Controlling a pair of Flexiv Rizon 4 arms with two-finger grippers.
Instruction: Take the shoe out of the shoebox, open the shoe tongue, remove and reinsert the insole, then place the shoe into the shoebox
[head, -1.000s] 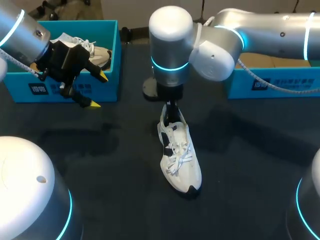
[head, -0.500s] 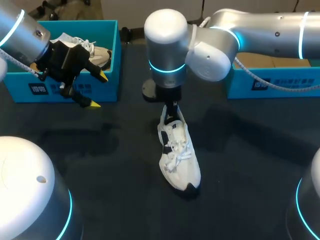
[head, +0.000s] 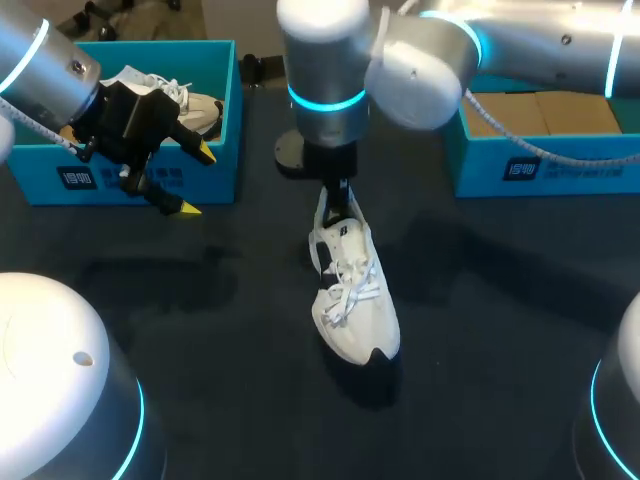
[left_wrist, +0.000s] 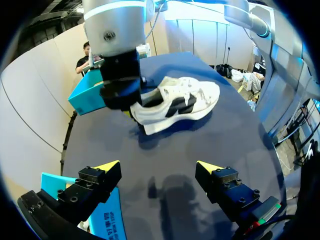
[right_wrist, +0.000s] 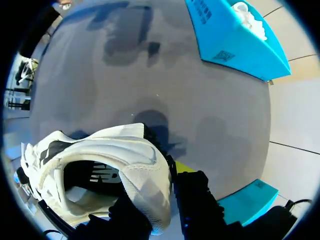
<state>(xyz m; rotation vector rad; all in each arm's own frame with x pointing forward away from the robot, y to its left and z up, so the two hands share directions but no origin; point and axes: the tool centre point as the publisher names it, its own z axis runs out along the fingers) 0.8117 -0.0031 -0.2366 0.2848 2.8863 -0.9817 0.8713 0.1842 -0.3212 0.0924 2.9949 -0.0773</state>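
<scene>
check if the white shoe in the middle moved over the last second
Yes. The white shoe, held at its heel by the right tool, shifted slightly left and back, toward the left shoebox.

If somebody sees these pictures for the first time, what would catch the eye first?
The white shoe in the middle of the dark table, gripped at its heel by the right gripper. Next, the left gripper, open with bright yellow tips, in front of the blue shoebox at the far left.
</scene>
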